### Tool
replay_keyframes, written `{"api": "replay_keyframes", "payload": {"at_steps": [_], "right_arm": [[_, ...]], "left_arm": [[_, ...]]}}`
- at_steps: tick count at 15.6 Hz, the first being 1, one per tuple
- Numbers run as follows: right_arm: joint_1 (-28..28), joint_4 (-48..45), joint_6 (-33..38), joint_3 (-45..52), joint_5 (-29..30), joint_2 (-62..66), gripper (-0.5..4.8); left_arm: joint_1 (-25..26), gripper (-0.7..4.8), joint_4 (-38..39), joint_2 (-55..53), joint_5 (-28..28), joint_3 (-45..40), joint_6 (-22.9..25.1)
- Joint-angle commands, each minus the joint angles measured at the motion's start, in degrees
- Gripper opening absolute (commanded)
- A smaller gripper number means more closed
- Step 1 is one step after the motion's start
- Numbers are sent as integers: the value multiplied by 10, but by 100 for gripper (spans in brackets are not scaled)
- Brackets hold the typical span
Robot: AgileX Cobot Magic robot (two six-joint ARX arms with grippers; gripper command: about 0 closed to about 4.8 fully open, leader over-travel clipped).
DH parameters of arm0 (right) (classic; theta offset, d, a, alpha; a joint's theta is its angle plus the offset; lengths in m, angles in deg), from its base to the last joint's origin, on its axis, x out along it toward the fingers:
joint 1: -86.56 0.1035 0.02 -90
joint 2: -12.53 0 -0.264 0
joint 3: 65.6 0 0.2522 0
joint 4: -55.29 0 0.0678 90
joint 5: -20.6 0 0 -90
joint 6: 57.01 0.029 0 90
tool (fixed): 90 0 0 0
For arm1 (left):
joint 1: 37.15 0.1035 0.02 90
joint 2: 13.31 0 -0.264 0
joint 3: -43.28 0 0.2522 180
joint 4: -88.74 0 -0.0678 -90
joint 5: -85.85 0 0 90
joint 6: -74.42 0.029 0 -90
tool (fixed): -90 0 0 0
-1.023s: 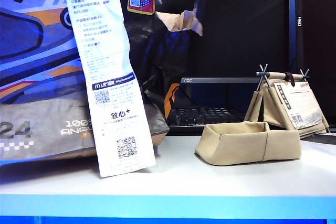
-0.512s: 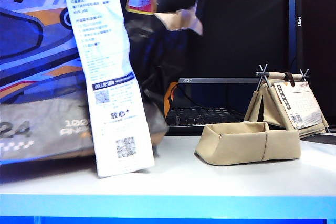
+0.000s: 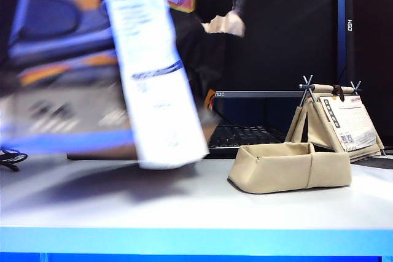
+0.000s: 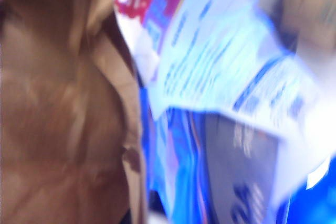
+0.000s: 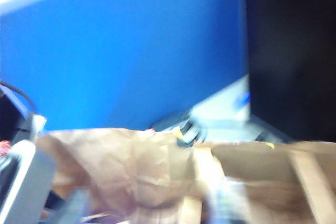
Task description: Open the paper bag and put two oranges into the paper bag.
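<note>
While bag (image 3: pixel 67 84) is swung blurred at left, lifted off table (image 3: pixel 202 213), steadier hold advised. Left gripper: pinched shut, unseen. Right gripper: state cannot be told. Oranges unseen.

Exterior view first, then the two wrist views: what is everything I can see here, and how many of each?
paper bag: one, brown with blue, grey and orange print, blurred, on the left, tilted and partly off the table.
receipt: one, long, white, hanging down the bag's front.
fabric tray: one, beige, low, on the table at the right.
calendar stand: one, beige, tent-shaped, behind the tray.
keyboard: one, black, behind the table.
table: one, white top, blue front edge.
oranges: none visible.
left gripper: not visible; its wrist view shows only the bag's inside and print and the receipt.
right gripper: not clearly visible; its wrist view shows crumpled brown paper.
</note>
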Motion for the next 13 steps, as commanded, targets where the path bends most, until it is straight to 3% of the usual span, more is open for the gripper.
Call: {"api": "replay_keyframes", "payload": {"at_steps": [1,2,5,6,8,11,13], "right_arm": [[-13,1,-10,-3,-9,-52,279],[-13,18,-11,-3,-12,-70,279],[-13,54,-20,-3,-25,-92,279],[-13,65,-21,-3,-28,-97,279],[-13,90,-21,-3,-42,-102,279],[-13,111,-30,-3,-63,-119,278],[-13,110,-87,-3,-120,-157,269]], "left_arm": [[1,-4,-78,0,-28,1,-3],[2,51,-83,-3,-28,1,-3],[16,316,-80,-7,-43,1,-22],[16,352,-80,-7,-51,1,-30],[15,409,-73,-7,-60,1,-32],[15,408,-72,-6,-77,1,-53],[17,401,-75,5,-53,2,-33]]}}
